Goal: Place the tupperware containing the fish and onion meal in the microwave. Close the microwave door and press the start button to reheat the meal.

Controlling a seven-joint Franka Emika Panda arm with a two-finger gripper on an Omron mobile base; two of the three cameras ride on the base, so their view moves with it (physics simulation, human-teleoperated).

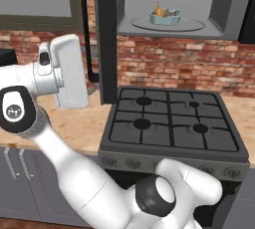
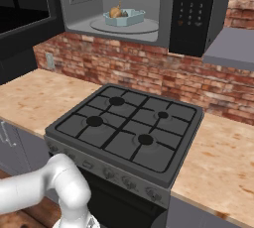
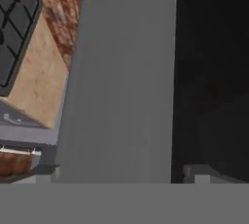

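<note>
While the tupperware point(image 1: 165, 17) with the fish and onion meal point(image 2: 117, 11) sits on the microwave point(image 2: 163, 28) turntable, the microwave door point(image 1: 106, 39) stands open; the gripper's jaws are spread wide, holding nothing.

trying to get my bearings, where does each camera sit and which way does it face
Left base view: behind the arm's left, facing the stove and open microwave; white arm in front.
Right base view: behind its right, same stove and microwave, tupperware on the turntable; arm's elbow low left.
Hand view: rolled, close to the microwave door, stove corner top left.
Both base views share stove, microwave, tupperware.
</note>
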